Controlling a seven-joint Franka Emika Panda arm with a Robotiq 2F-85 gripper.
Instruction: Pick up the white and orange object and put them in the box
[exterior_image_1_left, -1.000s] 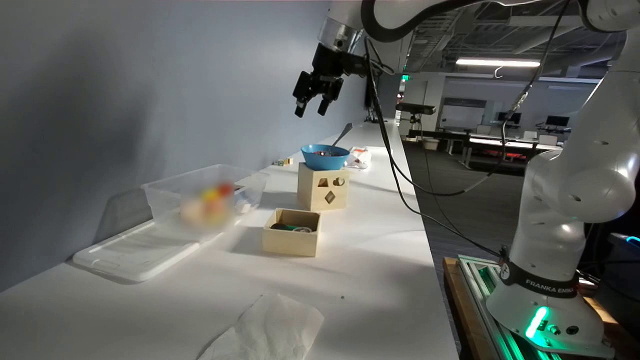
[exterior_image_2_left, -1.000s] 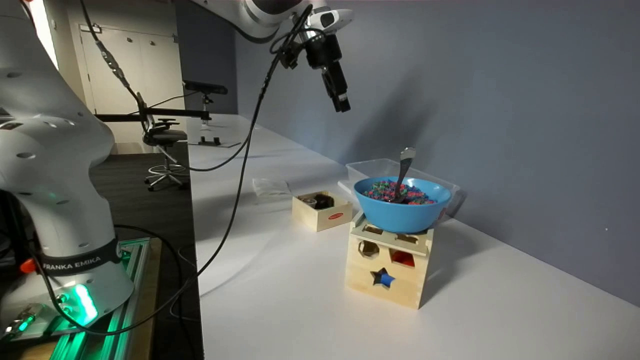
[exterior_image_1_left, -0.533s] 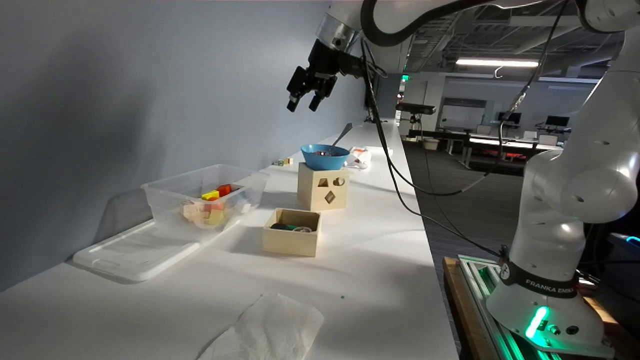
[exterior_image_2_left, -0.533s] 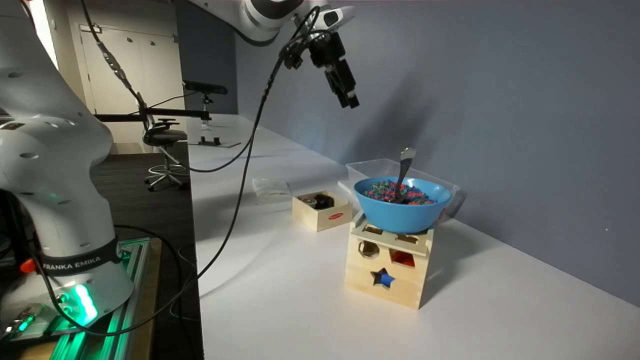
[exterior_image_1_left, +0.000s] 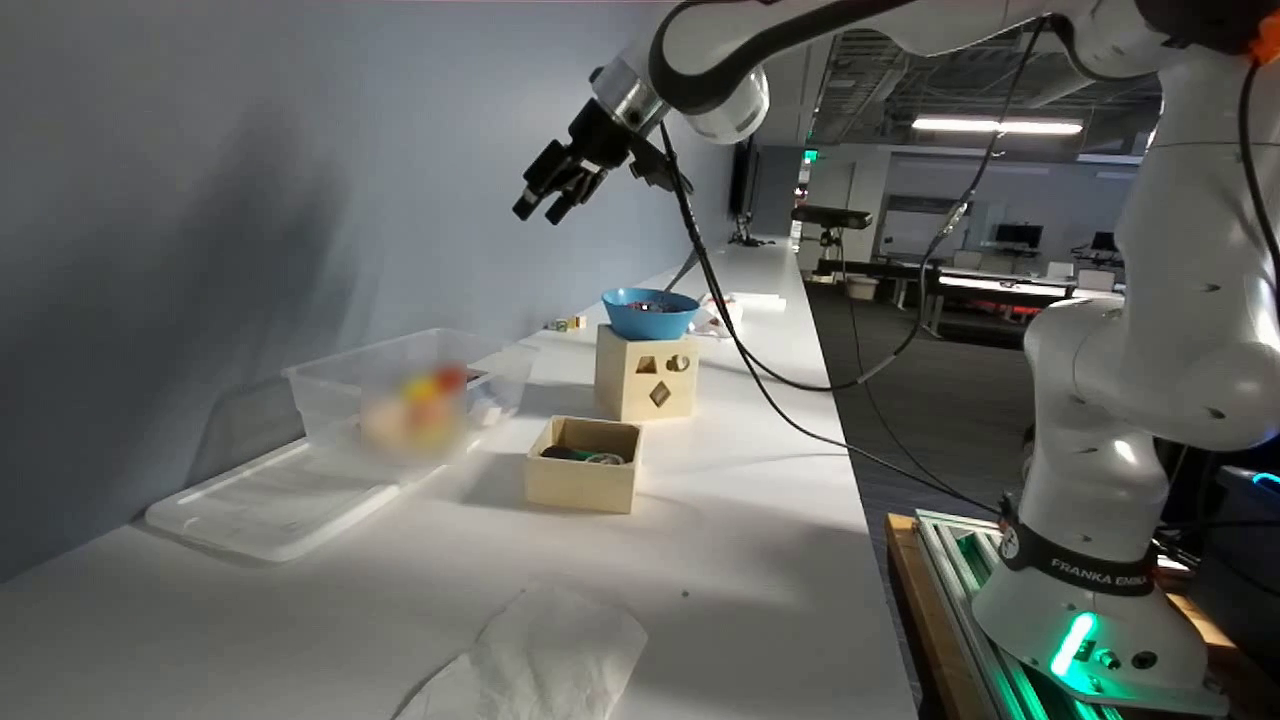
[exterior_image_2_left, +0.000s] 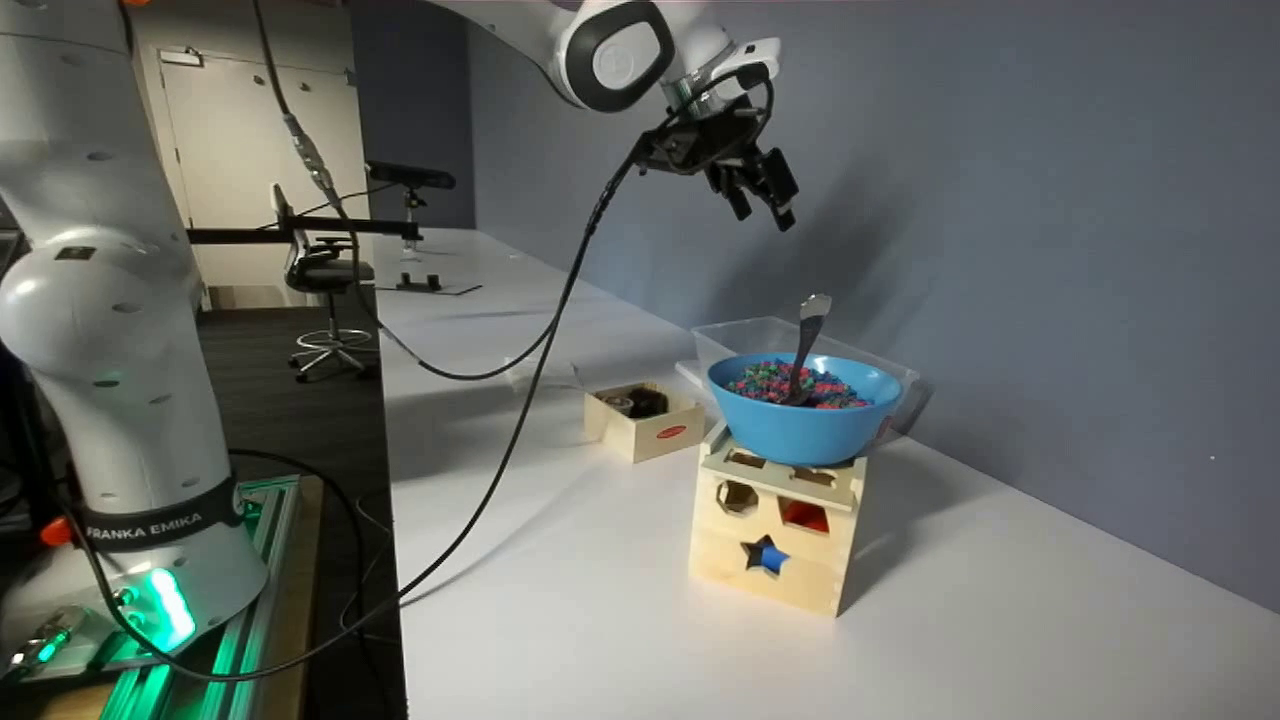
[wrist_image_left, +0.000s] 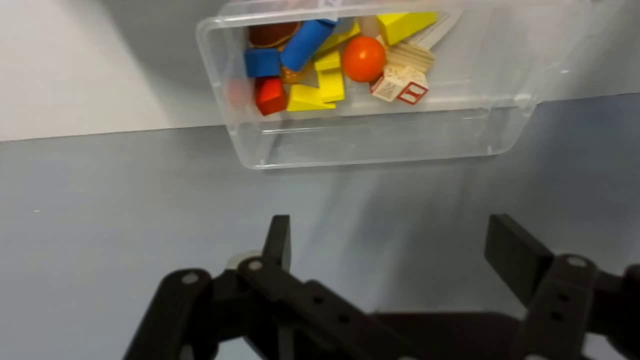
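Gripper (wrist_image_left: 391, 227) up in the air, fingers spread wide apart. Hangs well higher than the bin (wrist_image_left: 380, 142), with the ball (wrist_image_left: 364, 59), bright orange, down in there among blocks (wrist_image_left: 331, 85), beyond the fingertips in the wrist view but sideways between the two. Box (exterior_image_1_left: 578, 487) near the bin btw.
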